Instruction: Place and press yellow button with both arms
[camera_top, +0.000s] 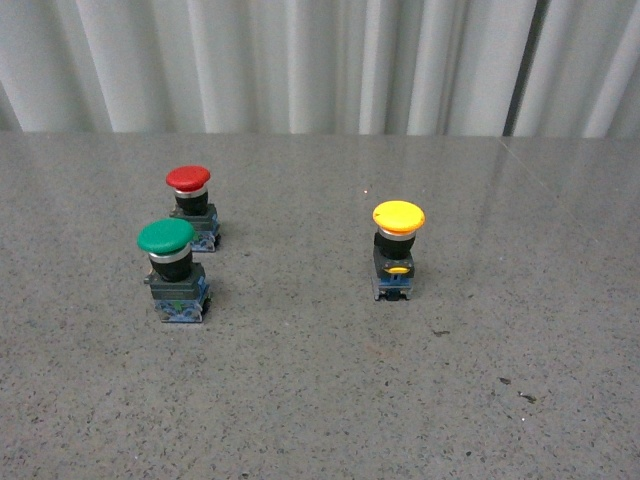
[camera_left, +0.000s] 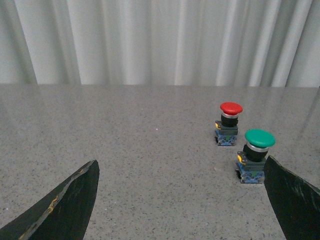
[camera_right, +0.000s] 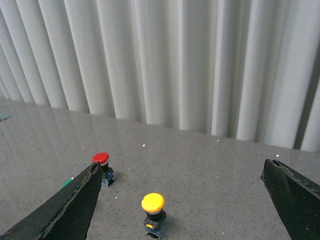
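Yellow button (camera_top: 397, 250) stands upright on the table (camera_top: 320, 400), right of centre in the front view, alone, with nothing touching it. The cap is round and broad, overhanging a silver collar. Below it is a narrow black body on a bluish base.

It is judged light, rigid and not fragile. It looks top-heavy on a small footprint, so it is likely to tip or skid on the smooth table if pushed sideways. The domed, glossy cap would be a poor hold. The best grip appears to be across the flat sides of the black body, below the collar, leaving the cap free for pressing from above.

Right gripper (camera_right: 182, 165): fingers spread wide, holding nothing, raised above the table. The button shows low between the fingers in its wrist view.

Left gripper (camera_left: 180, 162): likewise spread wide and empty, low over the table, facing the green button (camera_top: 172, 270) and red button (camera_top: 190, 205). These two stand close together, well apart from the yellow one, to its left.

Neither arm shows in the front view. A pale curtain (camera_top: 300, 60) closes the far edge.
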